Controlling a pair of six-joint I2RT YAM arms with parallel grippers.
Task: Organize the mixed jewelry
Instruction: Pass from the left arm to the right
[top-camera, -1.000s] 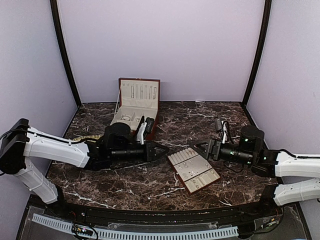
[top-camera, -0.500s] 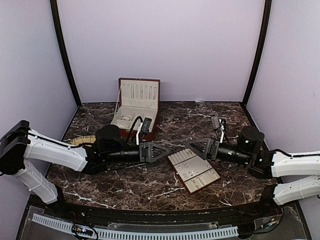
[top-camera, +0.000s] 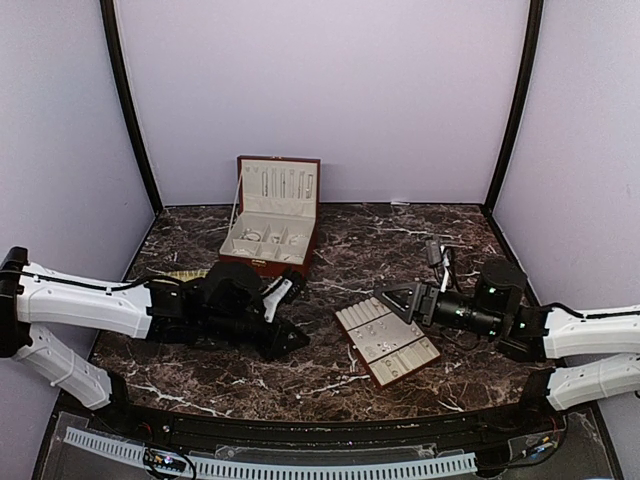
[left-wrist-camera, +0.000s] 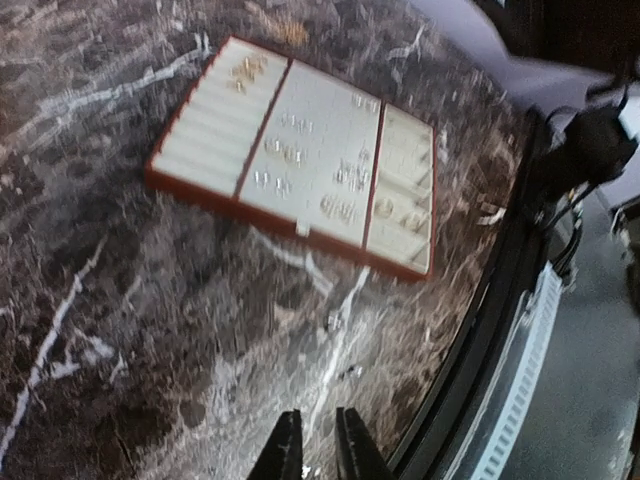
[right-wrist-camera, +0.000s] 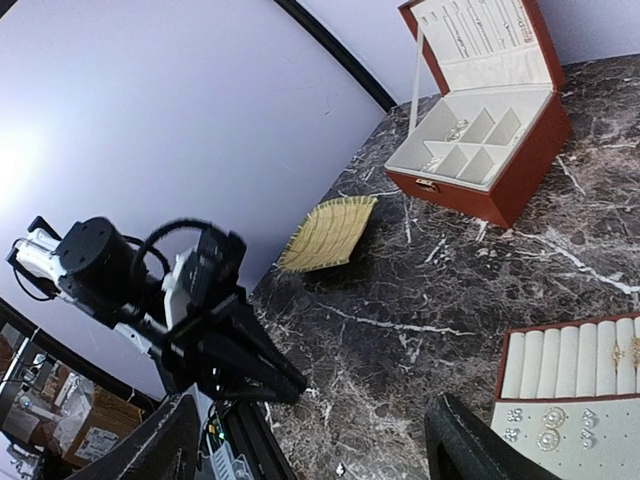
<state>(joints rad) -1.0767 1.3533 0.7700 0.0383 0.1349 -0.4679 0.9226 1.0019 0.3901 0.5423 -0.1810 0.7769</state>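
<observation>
Open red-brown box stands at the back of the surface; slotted tray lies between left hand and right hand, nearer the right.

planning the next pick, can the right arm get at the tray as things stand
Probably yes: the right gripper hangs open just beside the tray, nothing stands between them, and the left gripper is off to the other side.

The top view looks down from above and behind both arms over the desk. The left wrist view sits low, the slotted tray ahead of its fingers. The right wrist view looks past its fingers toward the open box. All three share the slotted tray.
</observation>
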